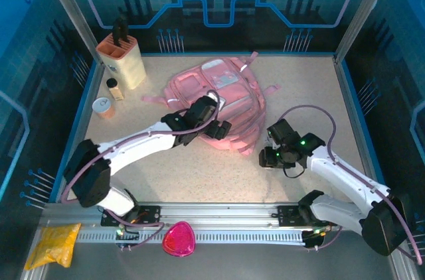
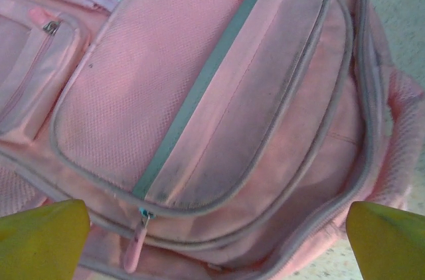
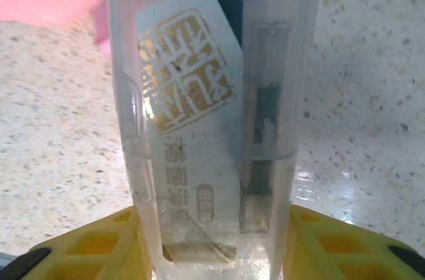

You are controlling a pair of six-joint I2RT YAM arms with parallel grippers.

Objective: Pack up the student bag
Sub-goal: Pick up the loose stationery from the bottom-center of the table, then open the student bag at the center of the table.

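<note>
The student bag (image 1: 219, 91) is a large pink backpack lying flat in the middle of the table. My left gripper (image 1: 219, 127) hovers over its near end, open wide, with the bag's front pocket (image 2: 199, 94) and a pink zip pull (image 2: 135, 247) between its yellow fingers (image 2: 40, 237). It holds nothing. To the right of the bag, low over the table, my right gripper (image 1: 271, 147) is shut on a clear plastic case (image 3: 206, 127). The case has a white label printed in gold and stands upright between the yellow pads (image 3: 332, 247).
An orange holder with black handles (image 1: 121, 58), a small bottle (image 1: 115, 89) and a round tub (image 1: 103, 106) stand at the back left. A yellow packet (image 1: 56, 243) and a magenta pouch (image 1: 178, 239) lie on the near rail. Blue walls enclose the table.
</note>
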